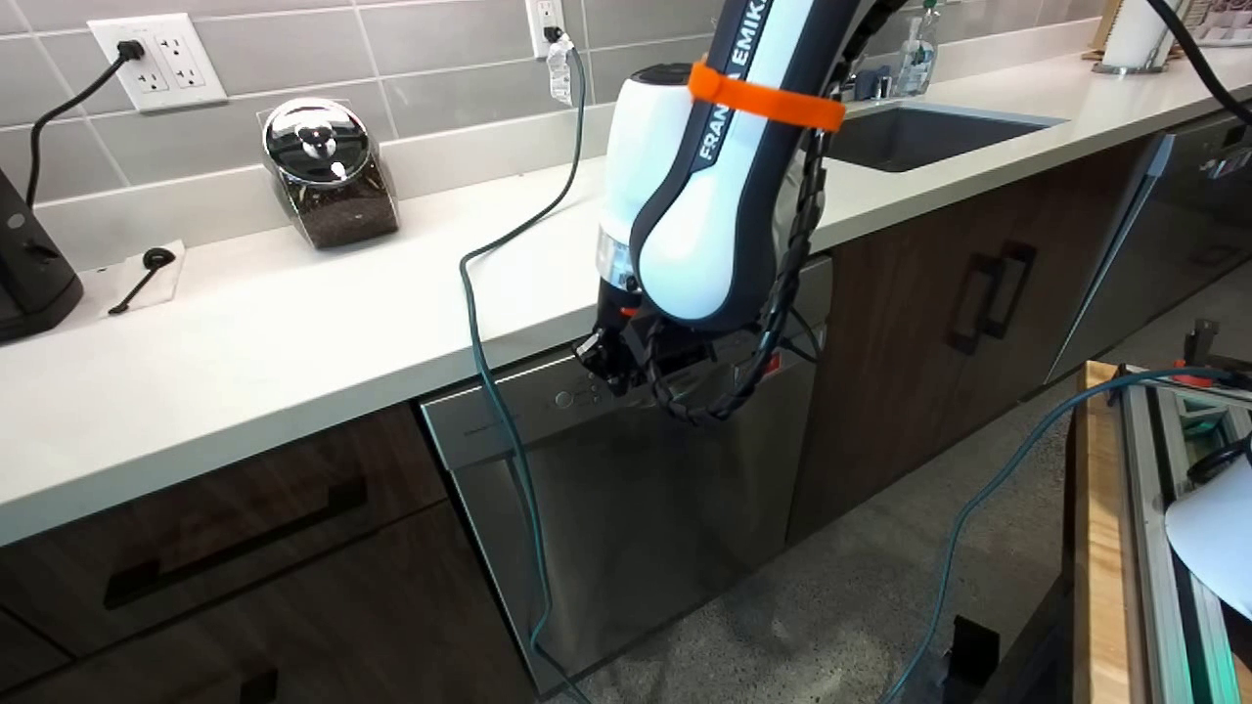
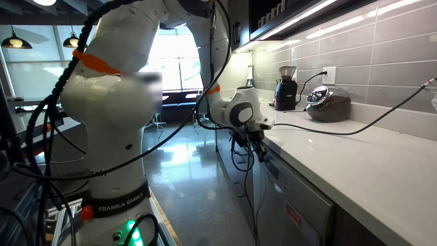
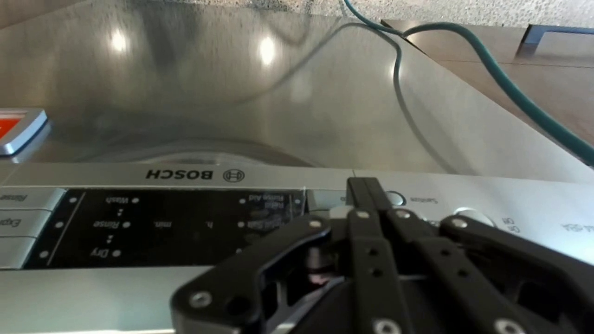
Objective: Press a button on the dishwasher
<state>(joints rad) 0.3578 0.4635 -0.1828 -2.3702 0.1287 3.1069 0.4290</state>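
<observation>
The dishwasher (image 1: pixel 636 518) has a brushed steel front under the counter and also shows in an exterior view (image 2: pixel 273 222). In the wrist view the dishwasher (image 3: pixel 195 106) appears upside down, with a black display (image 3: pixel 185 232), rectangular buttons (image 3: pixel 23 222) on the left, a round Sanitize button (image 3: pixel 396 198) and a round On/Off button (image 3: pixel 473 216). My gripper (image 3: pixel 366 185) is shut and empty, its fingertips together in front of the control strip between the display and the Sanitize button. It also shows in both exterior views (image 1: pixel 608 367) (image 2: pixel 262 155). Whether the tips touch the panel cannot be told.
The white countertop (image 1: pixel 323 323) overhangs the dishwasher just above the gripper. A teal cable (image 1: pixel 528 499) hangs across the dishwasher front. Dark cabinets (image 1: pixel 910 323) stand on both sides. A glass jar (image 1: pixel 337 186) stands on the counter. A red-marked magnet (image 3: pixel 11 125) sits on the dishwasher.
</observation>
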